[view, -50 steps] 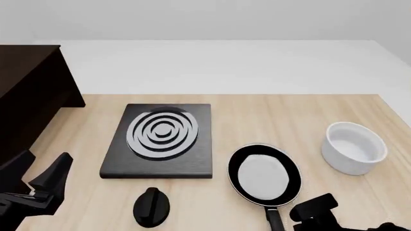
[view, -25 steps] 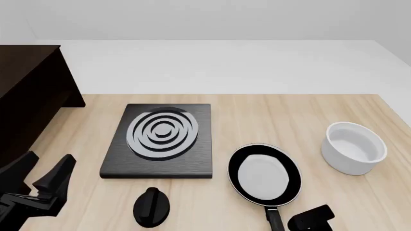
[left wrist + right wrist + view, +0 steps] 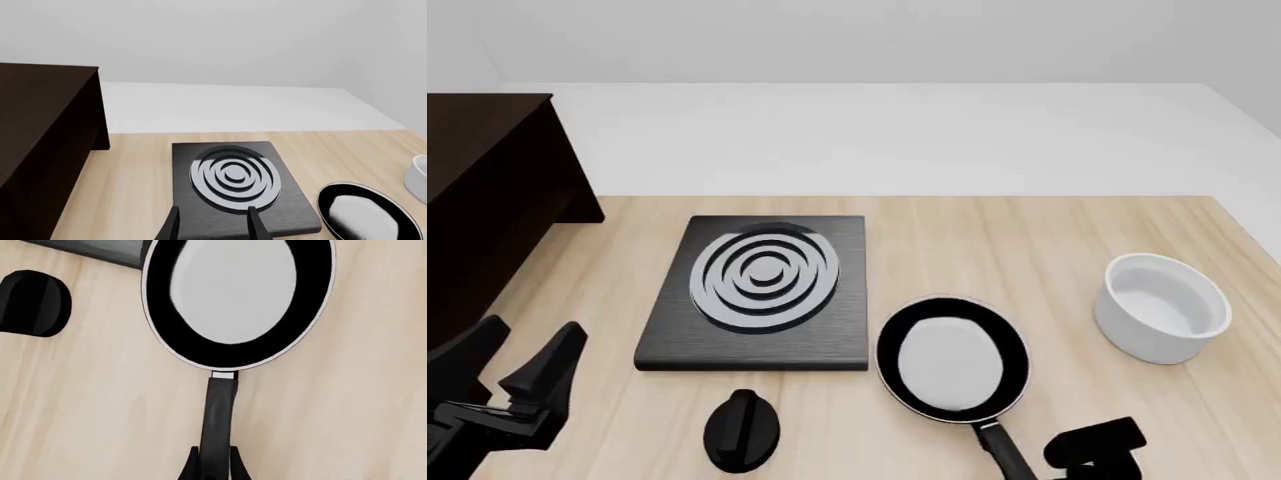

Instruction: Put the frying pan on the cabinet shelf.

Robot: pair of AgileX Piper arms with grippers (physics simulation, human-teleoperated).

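The right gripper [image 3: 212, 469] pinches the long handle's end of the round black frying pan [image 3: 233, 300] with the pale grey inner surface, the pan lying straight ahead of its fingertips. Holding the handle's end probably keeps the fingers off the pan itself for carrying. Well off to its left stands the big dark brown wooden cabinet shelf [image 3: 481, 200]; the left gripper [image 3: 523, 362] waits there, spread and empty.

My table [image 3: 988, 230] is pale wood, with a white floor beyond its far edge. The frying pan [image 3: 950, 362] rests just ahead of my right gripper [image 3: 213, 471], whose fingers pinch the end of its long handle. Beyond it to the left, the black hob [image 3: 761, 292] lies flat, one corner close to the pan's rim. A black knob [image 3: 742, 430] sits between my two grippers. The white bowl [image 3: 1162, 306] stands ahead to the right. The dark cabinet shelf [image 3: 487, 200] rises ahead of my left gripper [image 3: 515, 375].
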